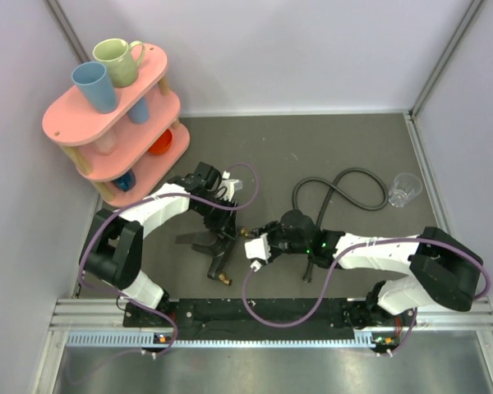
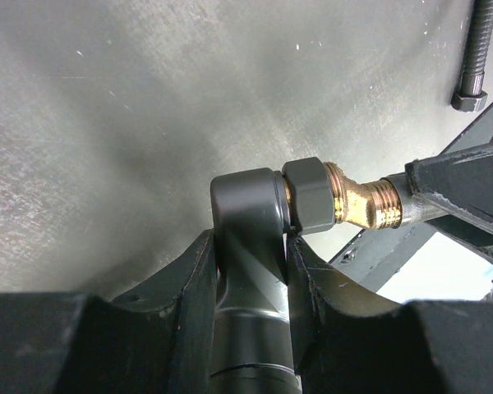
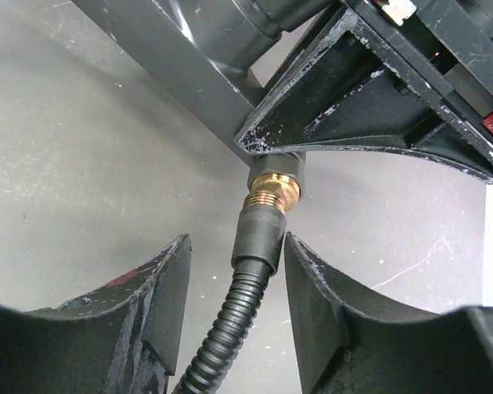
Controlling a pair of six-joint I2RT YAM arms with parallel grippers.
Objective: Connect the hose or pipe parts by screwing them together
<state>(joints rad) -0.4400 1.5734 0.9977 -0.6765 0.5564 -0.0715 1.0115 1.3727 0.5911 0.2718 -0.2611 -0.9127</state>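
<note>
The forked fitting (image 1: 217, 261) hangs a little above the table, and my left gripper (image 1: 216, 238) is shut on its dark grey stem (image 2: 251, 246). One brass threaded end (image 2: 363, 203) sticks out to the right of the fingers. The hose (image 1: 345, 185) loops across the table's far right. Its dark end nut (image 3: 265, 238) sits on the brass thread (image 3: 273, 195) of the fitting, with a few turns of thread showing. My right gripper (image 3: 237, 263) is open, with its fingers on either side of the nut and a gap on each side.
A pink three-tier shelf (image 1: 66, 123) with cups stands at the far left. A clear plastic cup (image 1: 404, 189) stands at the far right, next to the hose's loop. Walls close in the table on three sides.
</note>
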